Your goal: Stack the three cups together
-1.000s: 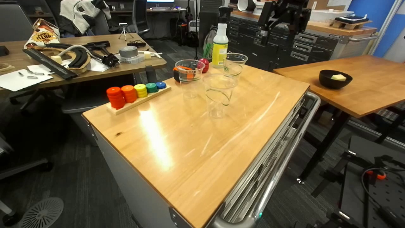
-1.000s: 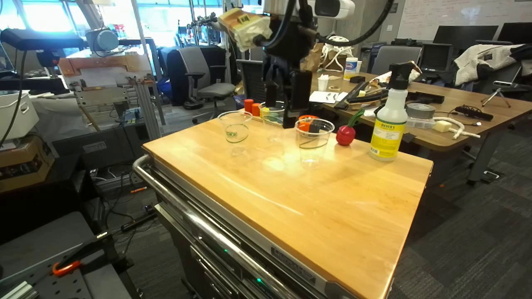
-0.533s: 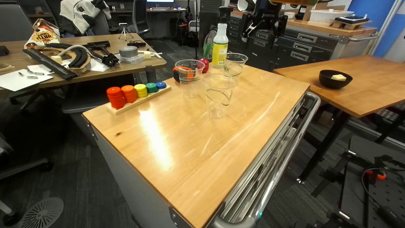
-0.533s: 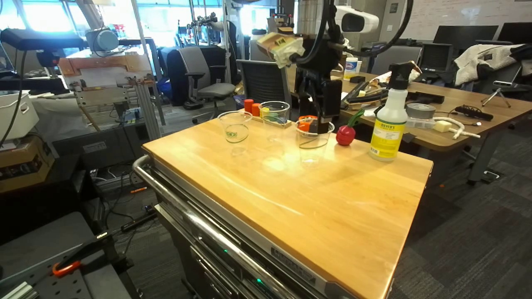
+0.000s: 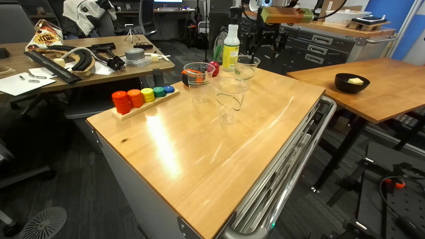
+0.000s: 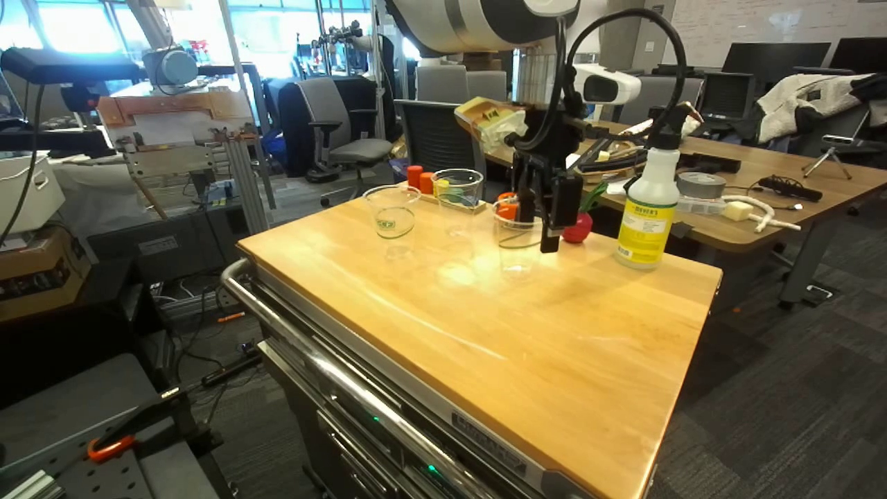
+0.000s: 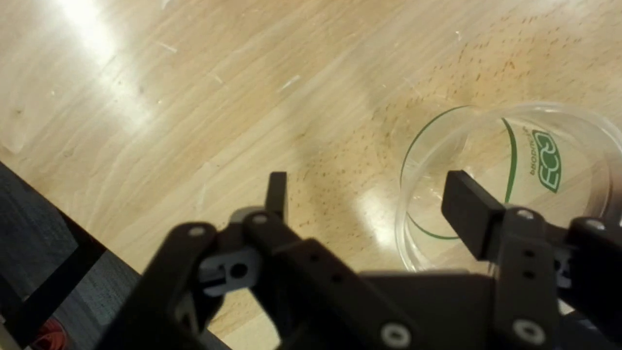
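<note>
— How does the gripper (image 7: 371, 199) stand?
— Its two fingers (image 7: 469, 209) are spread, well apart from each other.
— What is next to it?
— In an exterior view, it is the right cup (image 6: 514, 242), which stands upright. In the wrist view, one finger overlaps its mouth; if this finger is inside or only above, I cannot tell.
— And the other two?
— The left cup (image 6: 392, 215) and the far cup (image 6: 457, 197) are also upright, each one apart, on the same wooden top (image 6: 554, 346).
— And farther from there?
— At right, a red round thing (image 6: 578, 227), partly hidden by the gripper, then the spray bottle (image 6: 646, 222). In an exterior view, coloured discs (image 5: 147, 95) are piled on a wooden base (image 5: 146, 106), at left.
</note>
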You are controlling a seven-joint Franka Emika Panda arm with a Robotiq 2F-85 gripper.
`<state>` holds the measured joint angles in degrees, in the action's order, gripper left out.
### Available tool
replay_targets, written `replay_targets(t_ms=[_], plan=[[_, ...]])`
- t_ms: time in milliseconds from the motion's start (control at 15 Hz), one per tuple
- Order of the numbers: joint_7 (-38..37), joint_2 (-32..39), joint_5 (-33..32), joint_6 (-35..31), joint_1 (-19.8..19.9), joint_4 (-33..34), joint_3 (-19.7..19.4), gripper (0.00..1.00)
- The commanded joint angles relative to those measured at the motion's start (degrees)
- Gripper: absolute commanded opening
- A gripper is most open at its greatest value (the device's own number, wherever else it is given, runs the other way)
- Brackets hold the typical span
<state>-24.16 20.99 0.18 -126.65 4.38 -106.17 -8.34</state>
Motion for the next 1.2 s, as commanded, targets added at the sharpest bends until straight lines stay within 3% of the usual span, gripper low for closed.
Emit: replay_targets(t_ms=[0,400,533,1133], plan=[[-2.74,2.4,-0.68,-1.22,-0.83,3.06,-0.93,0.49],[-3.68,1.72,1.01,-3.69,-0.51,2.32,-0.56,0.05],[-3.99,1.59,1.35,-4.07,-0.59,1.81,-0.54,0.0],[-4.42,-3.12,5.38,0.11,-0.64,1.49,0.0,0.02]])
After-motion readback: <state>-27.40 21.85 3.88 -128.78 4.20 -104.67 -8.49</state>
